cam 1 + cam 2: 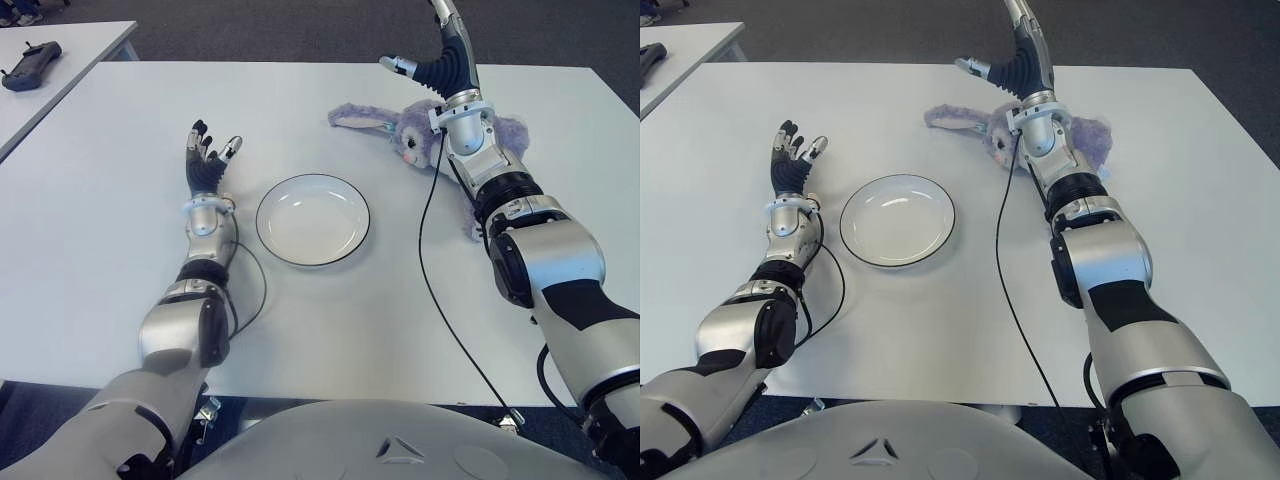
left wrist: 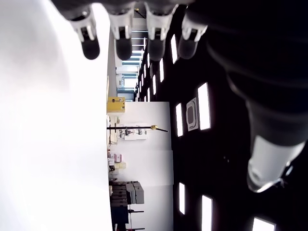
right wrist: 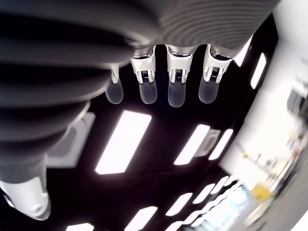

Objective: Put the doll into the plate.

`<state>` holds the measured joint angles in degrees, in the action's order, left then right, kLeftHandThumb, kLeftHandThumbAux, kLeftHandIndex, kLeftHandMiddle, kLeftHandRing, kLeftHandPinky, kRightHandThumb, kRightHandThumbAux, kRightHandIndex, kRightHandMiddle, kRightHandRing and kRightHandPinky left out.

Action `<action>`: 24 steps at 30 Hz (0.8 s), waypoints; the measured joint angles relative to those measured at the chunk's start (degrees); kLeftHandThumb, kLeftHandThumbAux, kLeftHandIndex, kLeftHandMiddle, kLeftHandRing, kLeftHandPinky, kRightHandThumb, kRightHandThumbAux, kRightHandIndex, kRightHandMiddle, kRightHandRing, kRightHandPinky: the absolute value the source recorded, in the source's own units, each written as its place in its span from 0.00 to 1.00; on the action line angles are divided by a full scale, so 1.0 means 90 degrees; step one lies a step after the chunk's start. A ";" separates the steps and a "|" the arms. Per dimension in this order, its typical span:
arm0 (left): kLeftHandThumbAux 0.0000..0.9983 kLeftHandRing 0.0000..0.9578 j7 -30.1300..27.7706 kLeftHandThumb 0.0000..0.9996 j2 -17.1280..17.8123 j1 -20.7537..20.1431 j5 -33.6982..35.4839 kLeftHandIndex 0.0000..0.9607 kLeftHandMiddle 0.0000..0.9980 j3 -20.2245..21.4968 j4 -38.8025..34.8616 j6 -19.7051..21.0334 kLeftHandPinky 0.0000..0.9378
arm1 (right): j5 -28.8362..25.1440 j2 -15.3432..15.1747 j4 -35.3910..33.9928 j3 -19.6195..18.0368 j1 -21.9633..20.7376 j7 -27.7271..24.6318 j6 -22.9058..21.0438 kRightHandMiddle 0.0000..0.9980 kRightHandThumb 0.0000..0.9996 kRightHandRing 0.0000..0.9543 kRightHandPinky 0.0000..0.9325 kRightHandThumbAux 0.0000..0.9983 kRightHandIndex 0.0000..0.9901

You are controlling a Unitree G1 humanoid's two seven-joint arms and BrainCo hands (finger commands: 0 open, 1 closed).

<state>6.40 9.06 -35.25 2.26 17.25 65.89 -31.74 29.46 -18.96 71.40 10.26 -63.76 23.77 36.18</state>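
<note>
Our right hand (image 1: 440,60), fingers spread and empty, is raised above the doll (image 1: 415,135), which lies on the table (image 1: 120,250) right of the empty plate (image 1: 312,219). Left hand (image 1: 208,160), also spread, shows left of the plate. Risk: grasping one floppy ear, so the doll swings.

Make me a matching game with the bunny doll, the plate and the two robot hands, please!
Things:
1. doll
2. plate
3. left hand
4. right hand

Places or states:
A. empty, in the middle of the table
B. raised above the doll, fingers open, holding nothing
C. lying on the table, right of the plate
D. left of the plate, fingers open, holding nothing

Pairs: 1-C, 2-A, 3-D, 4-B
</note>
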 measured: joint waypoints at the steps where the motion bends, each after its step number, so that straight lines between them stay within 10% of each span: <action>1: 0.66 0.01 0.0000 0.00 -0.0003 -0.0001 0.0000 0.03 0.02 0.0000 0.0000 0.0000 0.00 | 0.0090 -0.0054 0.0037 0.0080 -0.0059 0.0000 -0.0101 0.04 0.01 0.02 0.00 0.53 0.04; 24: 0.66 0.01 0.0000 0.00 -0.0018 -0.0010 0.0000 0.03 0.02 0.0038 0.0000 0.0001 0.00 | 0.1539 -0.0872 0.0424 0.1653 -0.0952 0.0111 -0.1902 0.00 0.00 0.00 0.00 0.46 0.07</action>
<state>6.40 8.90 -35.34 2.26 17.60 65.90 -31.73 43.31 -26.81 75.21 25.14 -72.33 24.76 19.06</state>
